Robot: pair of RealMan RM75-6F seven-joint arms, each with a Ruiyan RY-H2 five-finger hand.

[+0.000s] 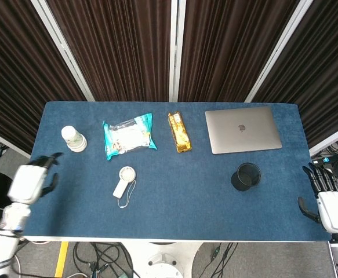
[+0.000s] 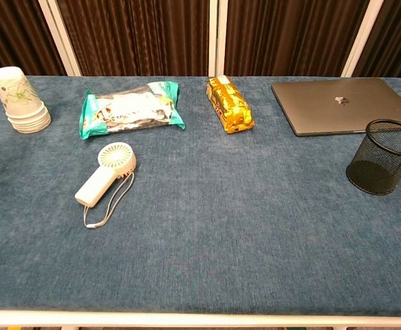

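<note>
My left hand (image 1: pixel 28 183) has a smooth white shell over its back, with black fingers (image 1: pixel 51 157) showing past the shell's edge. Its wrist and forearm are white rounded segments with darker joints between. My right hand (image 1: pixel 331 207) looks the same: white boxy back plate, slim black fingers (image 1: pixel 317 176), a black thumb at the side.

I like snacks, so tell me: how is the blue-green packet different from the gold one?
The teal packet is wide and flat, with a clear window showing pale contents; the gold packet is narrow, bar-shaped and fully printed in orange and gold. The teal packet lies left of the gold packet, nearer the paper cups. Both lie flat and closed near the far edge of the blue table, with no hand near them.
</note>
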